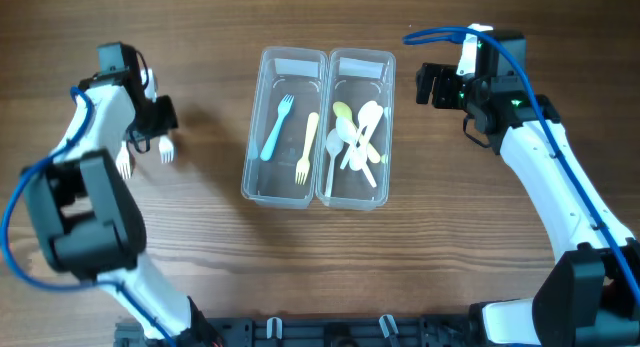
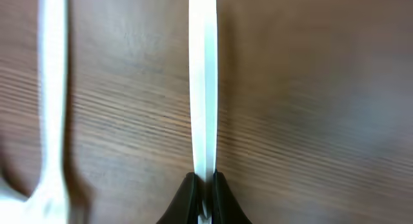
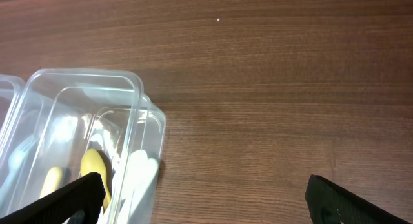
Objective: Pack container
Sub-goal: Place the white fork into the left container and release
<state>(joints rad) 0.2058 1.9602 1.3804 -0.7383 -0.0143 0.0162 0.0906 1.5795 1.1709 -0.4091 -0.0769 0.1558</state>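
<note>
Left wrist: loose fork (image 2: 51,88) beside claw (image 2: 204,184)

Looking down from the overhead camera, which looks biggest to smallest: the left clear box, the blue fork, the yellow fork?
1. left clear box, clearly the largest.
2. blue fork and yellow fork: they look about equally long, so no ranking between them.

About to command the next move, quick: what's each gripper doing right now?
Left gripper: closed on the handle of a white utensil.
Right gripper: open, holding nothing.
</note>
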